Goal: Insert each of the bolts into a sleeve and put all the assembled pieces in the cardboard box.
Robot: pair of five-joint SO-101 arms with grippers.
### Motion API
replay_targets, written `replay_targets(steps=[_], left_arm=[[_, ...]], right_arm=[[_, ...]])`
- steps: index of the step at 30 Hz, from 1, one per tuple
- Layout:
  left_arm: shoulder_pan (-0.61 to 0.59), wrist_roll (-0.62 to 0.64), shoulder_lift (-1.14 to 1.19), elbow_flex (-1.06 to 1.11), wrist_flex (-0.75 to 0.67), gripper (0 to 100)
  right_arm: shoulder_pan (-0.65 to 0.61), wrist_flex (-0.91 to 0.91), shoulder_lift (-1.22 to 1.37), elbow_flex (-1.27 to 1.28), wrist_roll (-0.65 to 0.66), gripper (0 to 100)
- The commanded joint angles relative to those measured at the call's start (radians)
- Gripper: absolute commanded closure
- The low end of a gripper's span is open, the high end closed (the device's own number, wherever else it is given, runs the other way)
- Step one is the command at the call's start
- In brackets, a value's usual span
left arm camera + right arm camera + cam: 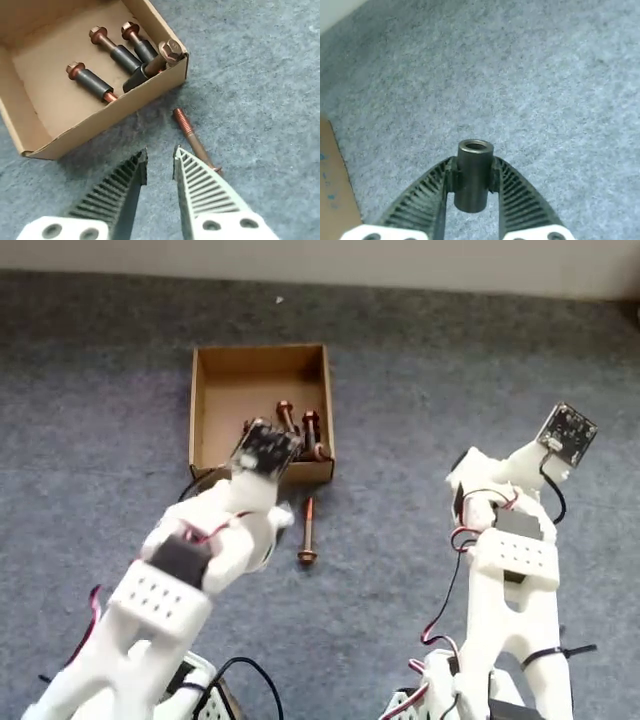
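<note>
The left fingers (122, 187) stand a little apart with nothing between them, above the grey carpet-like desk (260, 75) just outside the front wall of the open brown cardboard box (115, 107). The right fingers (517, 192) are closed on a short dark metal sleeve (474, 175), held upright with its open bore facing the camera, over bare desk. The left wrist view shows four assembled pieces (107, 47) in the box, each a copper-coloured bolt through a dark sleeve, lying together in one corner, one of them tilted against the wall. From the high view the left arm covers part of that corner, so fewer of them can be counted there. A loose copper-coloured bolt (308, 530) lies on the desk just in front of the box, threaded end toward it and head toward the arms. In the left wrist view its head end runs under one finger, but the finger is well above it and does not touch it. In the high view the right arm's gripper body hides the sleeve. A strip of brown cardboard (330, 180) is cut off at the edge of the right wrist view.
</note>
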Motion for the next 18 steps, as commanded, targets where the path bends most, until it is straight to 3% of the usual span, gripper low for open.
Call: replay_targets(steps=[1,9,18], left_arm=[[0.027,0.057,0.317,-0.188,-0.051,88],[0.027,0.193,0.786,-0.438,-0.049,88],[0.027,0.201,1.087,-0.642,-0.044,88]], right_arm=[[0.015,-0.025,-0.031,-0.012,-0.009,99.3],[0.010,-0.025,-0.031,-0.012,-0.009,99.3],[0.007,-0.025,-0.031,-0.012,-0.009,99.3]])
